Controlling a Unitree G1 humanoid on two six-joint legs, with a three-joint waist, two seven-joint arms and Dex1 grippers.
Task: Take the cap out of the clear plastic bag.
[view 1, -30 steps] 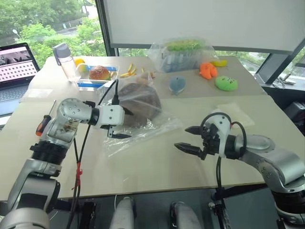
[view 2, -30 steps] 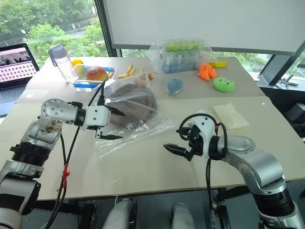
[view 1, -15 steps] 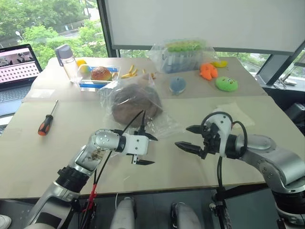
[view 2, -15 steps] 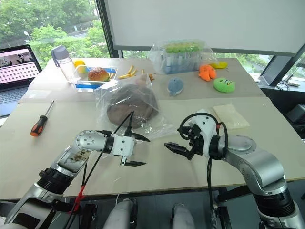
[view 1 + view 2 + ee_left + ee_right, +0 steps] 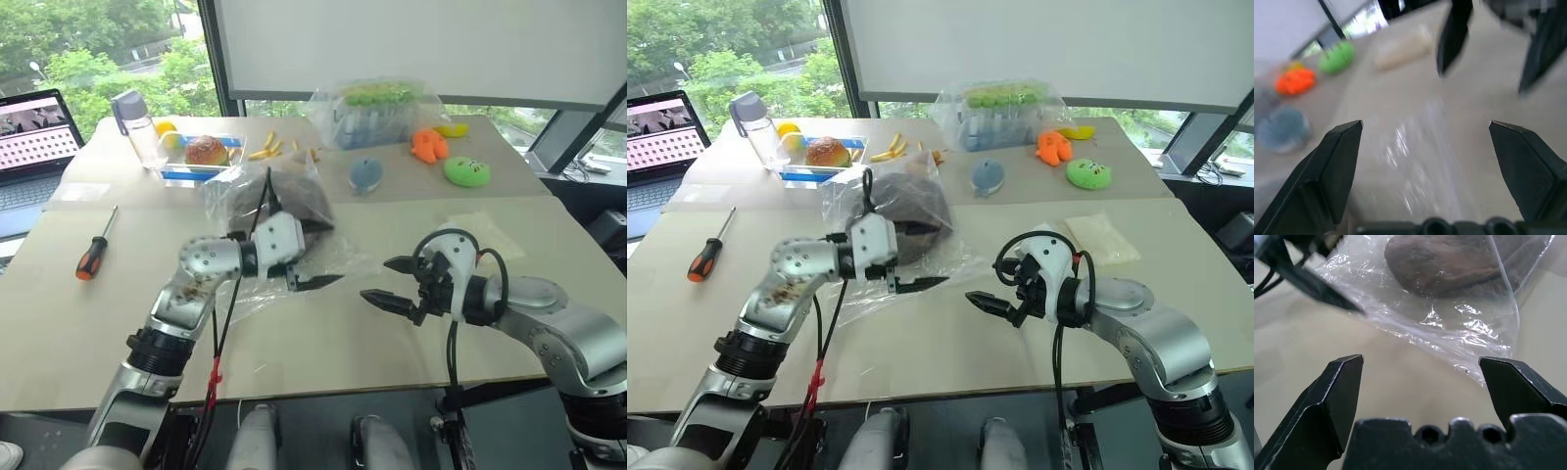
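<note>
Both claws wide and empty, the left one now over the bag

The left gripper has swung from just in front of the clear plastic bag to above its near part, pointing at the right gripper; no grasp looks near. The cap lies inside, dome up, no clear long axis; the bag stretches toward the right claw.

Silver-grey jointed arms carry white wrist housings, looping black cables, a red cable tie; each end effector has two pointed black fingers.
</note>
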